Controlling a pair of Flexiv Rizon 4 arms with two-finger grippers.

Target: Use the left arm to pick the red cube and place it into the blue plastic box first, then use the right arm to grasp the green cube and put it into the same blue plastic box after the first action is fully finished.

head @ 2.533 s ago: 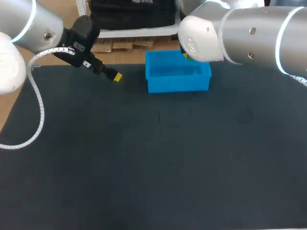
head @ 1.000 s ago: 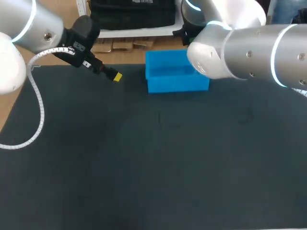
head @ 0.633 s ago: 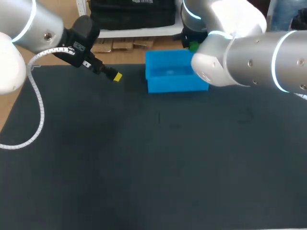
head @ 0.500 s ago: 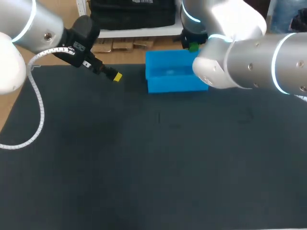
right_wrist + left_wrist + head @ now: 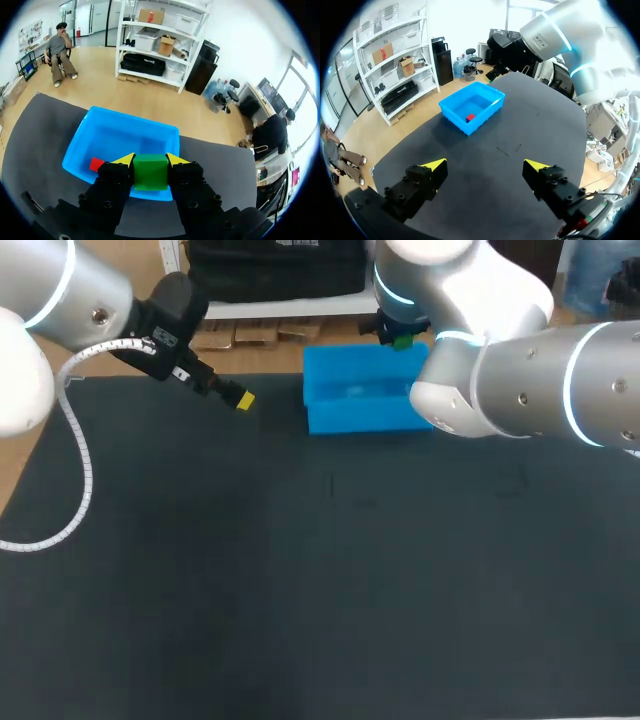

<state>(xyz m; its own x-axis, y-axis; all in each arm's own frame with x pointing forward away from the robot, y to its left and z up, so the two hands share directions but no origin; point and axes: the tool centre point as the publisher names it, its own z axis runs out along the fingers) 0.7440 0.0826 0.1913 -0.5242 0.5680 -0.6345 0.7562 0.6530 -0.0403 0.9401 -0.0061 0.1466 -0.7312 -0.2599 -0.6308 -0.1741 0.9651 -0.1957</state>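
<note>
Right pincer clenched on your small green cube, above the one o'clock rim of the blue plastic box; release here and it may tumble outside.

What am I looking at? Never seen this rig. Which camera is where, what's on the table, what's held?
Two robot arms work at a dark table. The head view looks down from above and behind them. Each round picture comes from a camera on one arm's wrist, looking out along that arm's two yellow-tipped fingers. On the table stands a blue box with a red cube lying inside. The right fingers clamp a green cube from both sides, held over the box's edge. The left fingers are spread open and empty, off to the side of the box.
</note>
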